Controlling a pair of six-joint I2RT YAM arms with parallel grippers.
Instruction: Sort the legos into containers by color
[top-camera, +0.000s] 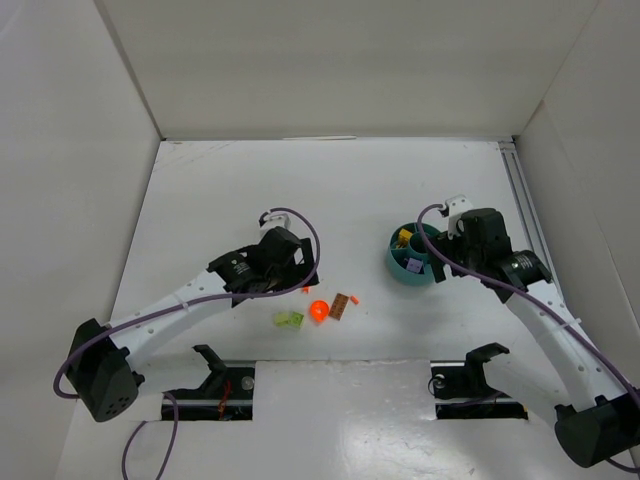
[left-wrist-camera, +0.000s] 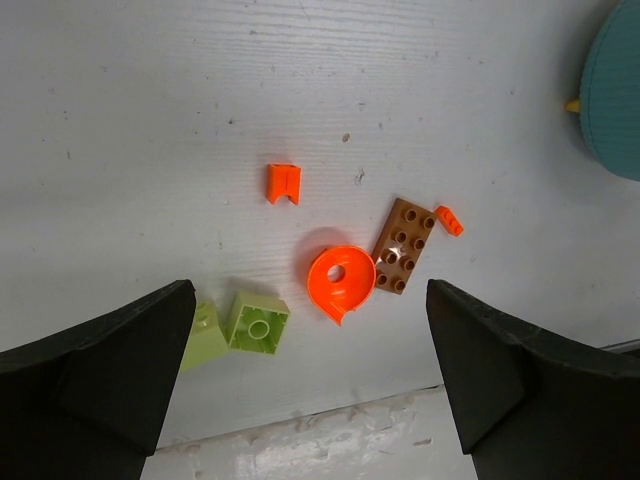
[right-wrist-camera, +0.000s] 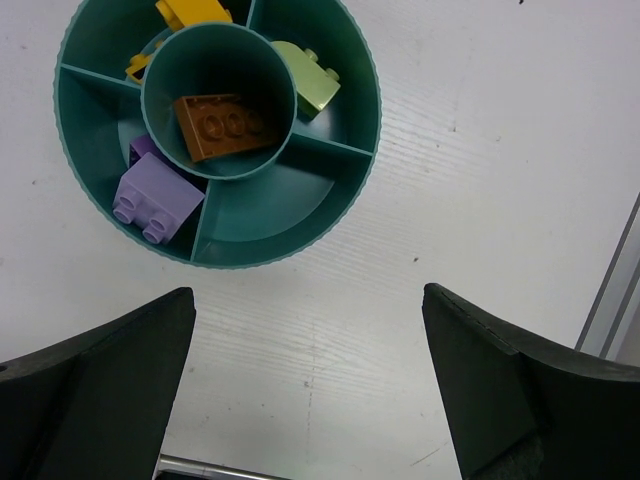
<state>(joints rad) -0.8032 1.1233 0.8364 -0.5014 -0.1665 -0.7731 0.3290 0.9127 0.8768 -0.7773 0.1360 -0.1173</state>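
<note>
From above, your left gripper (top-camera: 300, 280) hangs just beside the loose legos (top-camera: 289, 319), and your right gripper (top-camera: 435, 265) is right beside the teal bowl (top-camera: 393, 262). Through the left wrist, your fingers (left-wrist-camera: 120, 370) stand wide apart and empty, with a round orange piece (left-wrist-camera: 338, 282), a brown plate (left-wrist-camera: 403, 245), a lime brick (left-wrist-camera: 258, 322) and a small orange piece (left-wrist-camera: 284, 183) lying ahead of them. Through the right wrist, your fingers gape just as empty near the bowl, whose central cup holds a brown brick (right-wrist-camera: 222, 125), with a purple brick (right-wrist-camera: 155, 200), a pale green brick (right-wrist-camera: 308, 80) and a yellow brick (right-wrist-camera: 190, 12) in separate outer compartments.

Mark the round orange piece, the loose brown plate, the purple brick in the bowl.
round orange piece (left-wrist-camera: 347, 290), left wrist view, ring surface beside the hole
brown plate (left-wrist-camera: 403, 246), left wrist view, studded top
purple brick (right-wrist-camera: 158, 195), right wrist view, broad face
</note>
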